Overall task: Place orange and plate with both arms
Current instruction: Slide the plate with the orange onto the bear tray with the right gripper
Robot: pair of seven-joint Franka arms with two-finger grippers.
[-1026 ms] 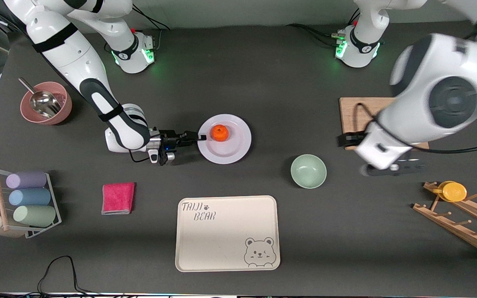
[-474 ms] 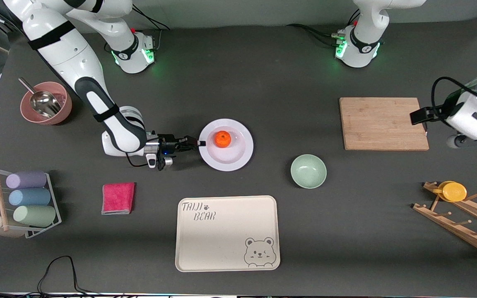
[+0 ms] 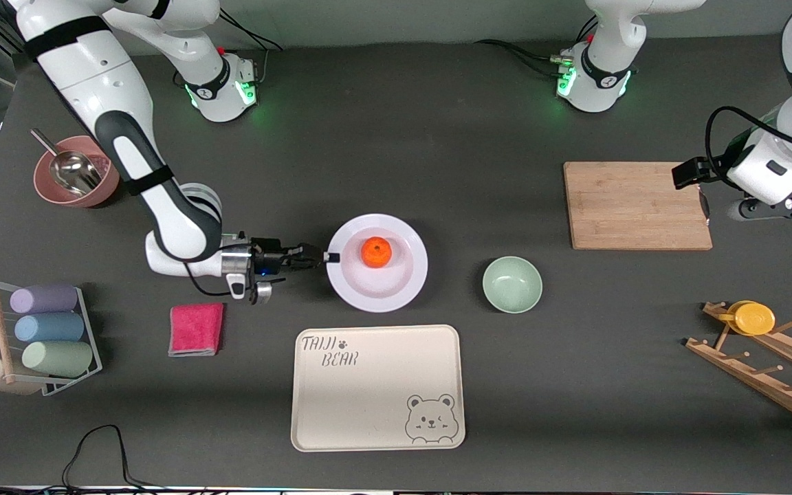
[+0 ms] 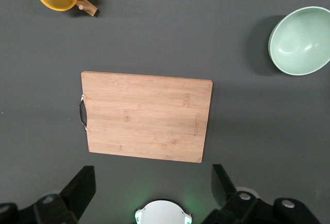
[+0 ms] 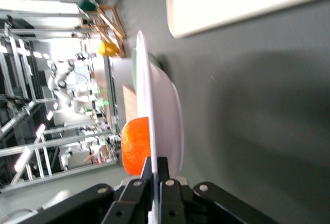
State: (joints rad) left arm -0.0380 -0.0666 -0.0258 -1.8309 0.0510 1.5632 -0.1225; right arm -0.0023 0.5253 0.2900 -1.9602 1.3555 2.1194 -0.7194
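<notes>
Closer to the bear tray (image 3: 377,387) now comes the plate (image 3: 403,282), orange (image 3: 376,251) riding on it, its rim pinched tight by the right gripper (image 3: 324,256). Left gripper (image 4: 152,189) hangs spread wide over the cutting board (image 3: 636,205).

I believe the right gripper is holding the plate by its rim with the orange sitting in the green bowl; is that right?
Not quite. The right gripper does clamp the plate by its rim, but the orange sits on the plate, not in the green bowl, which is empty. The front view shows it.
</notes>
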